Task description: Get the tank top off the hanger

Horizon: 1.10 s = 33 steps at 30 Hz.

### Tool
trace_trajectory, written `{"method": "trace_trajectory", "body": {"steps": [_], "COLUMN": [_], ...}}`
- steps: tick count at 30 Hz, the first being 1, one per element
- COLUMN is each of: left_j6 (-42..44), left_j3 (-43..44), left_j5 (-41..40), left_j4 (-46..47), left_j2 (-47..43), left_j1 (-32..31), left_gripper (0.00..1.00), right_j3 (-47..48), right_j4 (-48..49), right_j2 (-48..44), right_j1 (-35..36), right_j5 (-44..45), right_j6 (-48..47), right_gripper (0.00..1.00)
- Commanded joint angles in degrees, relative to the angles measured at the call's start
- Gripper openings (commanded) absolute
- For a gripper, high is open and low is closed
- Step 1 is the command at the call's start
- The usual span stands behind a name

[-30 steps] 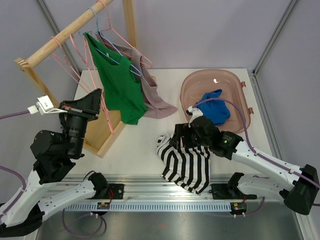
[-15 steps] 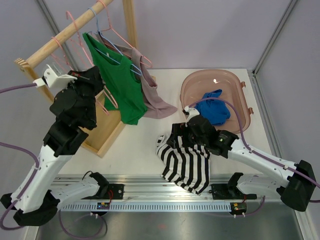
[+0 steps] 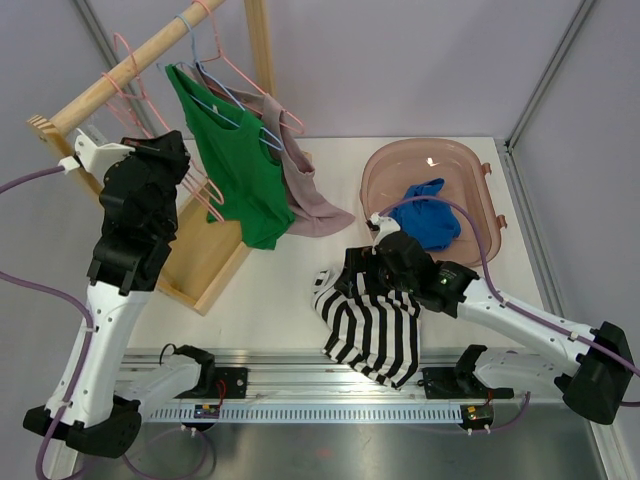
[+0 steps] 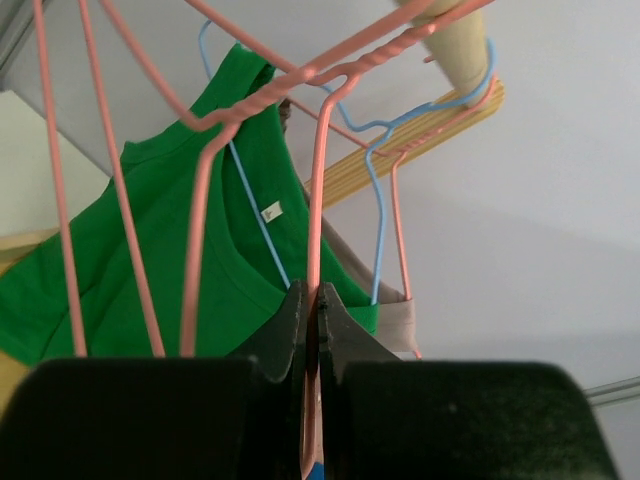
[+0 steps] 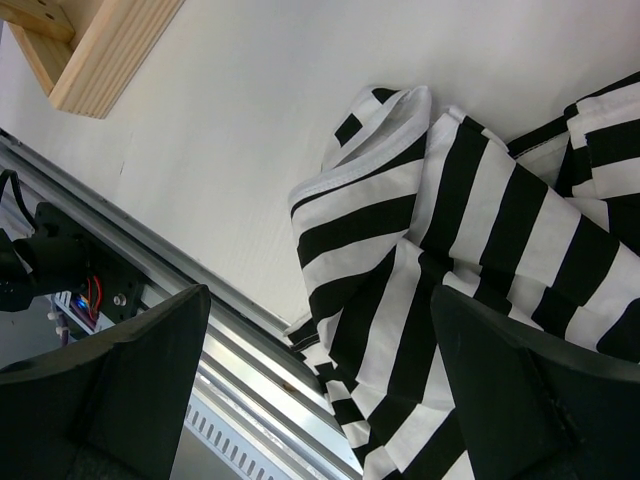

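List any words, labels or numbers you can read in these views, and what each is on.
No text is legible in any view.
White tag inside the neck of the green top: too small to read.
Striped top, pink basin, pink hanger in the left gripper: no print visible.

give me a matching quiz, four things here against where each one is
1 green top
2 striped top
3 blue cloth
4 left hand

a in the tub
b lying on the table
c hanging from the rack
d shut on a pink hanger

Pairs: 1-c, 2-b, 3-a, 4-d
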Motion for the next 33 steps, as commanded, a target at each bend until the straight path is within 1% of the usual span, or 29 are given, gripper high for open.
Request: {"method": "trace_trajectory", "body": {"steps": [1,5,6,11,12,13,14,16,17,18,20,21,22,24,27,29,32,33], "left_j6": [-5.1,-7.3,-7.4,-8.2,-8.6,-9.0,-9.2,-9.5,-9.4,-9.1,-7.9,-7.3,-5.8,-4.3,-0.8,1.4,6.4,7.9], "left_j3": [-2.5,-4.5,-6.0,-6.2,-7.0,-7.7,-8.5,-9.9,-10.1,-10.0,-9.5,-9.3,-9.1,-8.0,-6.7,-6.5,-4.6,-3.0], "left_j5": [4.0,4.0,4.2,6.2,6.6,7.0,7.4,8.1,8.6,9.0,11.4,12.5,15.2,18.2,25.5,29.3,34.9,35.8], "left_j4": [1.9,1.2,2.9,3.0,3.1,3.3,3.9,4.2,4.2,3.5,2.9,2.5,2.3,0.4,-3.4,-4.4,-9.3,-12.7], "left_j2": [-1.0,-1.3,-2.0,-2.2,-2.7,-3.6,-4.4,-6.4,-7.0,-7.6,-9.0,-9.6,-10.1,-10.8,-11.4,-12.1,-13.1,-13.5], "left_j1": [2.2,2.4,2.5,2.5,2.5,2.5,2.5,2.5,2.5,2.5,2.5,2.5,2.5,2.5,2.5,2.5,2.4,2.4], "left_gripper": [0.00,0.00,0.00,0.00,0.02,0.08,0.29,0.60,0.74,0.79,0.87,0.93,0.99,0.99,0.99,0.99,0.99,0.99], "right_j3": [0.0,0.5,0.8,0.7,0.7,0.9,1.1,2.5,3.1,4.2,5.0,5.5,5.9,6.7,7.4,7.1,6.1,5.3], "right_j4": [1.2,0.7,0.2,-0.1,-0.4,-0.7,-1.2,-4.5,-5.9,-8.6,-10.5,-11.8,-12.5,-14.4,-15.8,-15.3,-14.6,-13.7], "right_j2": [-0.9,-0.8,-0.8,-0.8,-0.6,-0.3,0.4,1.4,2.9,3.5,6.0,6.9,7.9,11.8,17.1,20.2,24.5,25.6], "right_j1": [0.6,0.6,0.5,0.6,0.6,0.5,0.6,0.6,0.6,0.5,0.6,0.6,0.7,0.9,2.4,3.0,4.0,4.0], "right_j5": [0.4,0.6,0.8,1.0,1.0,1.2,1.3,3.7,5.0,8.1,9.6,10.3,11.0,12.6,14.9,14.0,13.1,12.0], "right_j6": [-1.0,-1.6,-1.7,-2.4,-3.1,-3.6,-4.2,-5.5,-5.6,-5.4,-5.4,-5.1,-4.7,-3.4,-1.2,-0.8,1.5,2.6], "right_gripper": [1.00,0.99,1.00,0.99,0.99,1.00,0.99,1.00,0.99,1.00,0.99,1.00,1.00,0.99,0.99,1.00,1.00,0.99]}}
